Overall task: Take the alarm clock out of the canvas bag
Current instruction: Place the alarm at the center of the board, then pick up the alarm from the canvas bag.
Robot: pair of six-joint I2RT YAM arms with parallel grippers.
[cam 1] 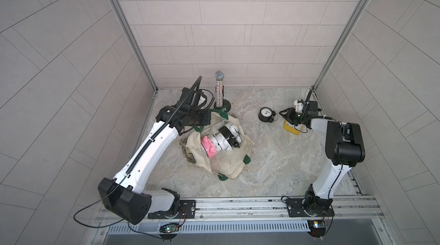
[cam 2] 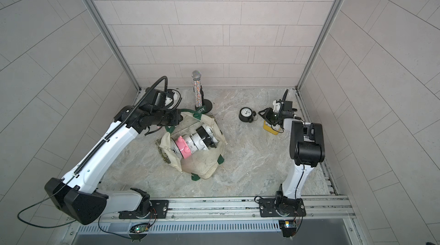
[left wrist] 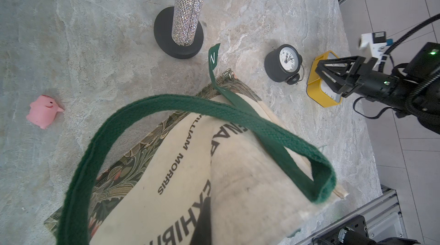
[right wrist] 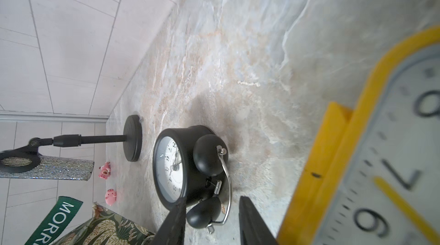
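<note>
Right fingers (right wrist: 175,220) parted, empty, beside the black twin-bell alarm clock (cam 1: 266,114); left fingers (cam 1: 207,117) pinch the cream canvas bag (cam 1: 228,167). Seemingly releasing; next, retreat gently.

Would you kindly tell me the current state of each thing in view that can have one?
canvas bag: lying on the table, mouth open, round things inside, one side of the rim held.
black alarm clock: outside the bag, on its back, face up.
yellow clock: on the table, face up.
microphone: upright in its stand.
left gripper: jaws shut on the bag's canvas rim.
right gripper: jaws open, empty.
</note>
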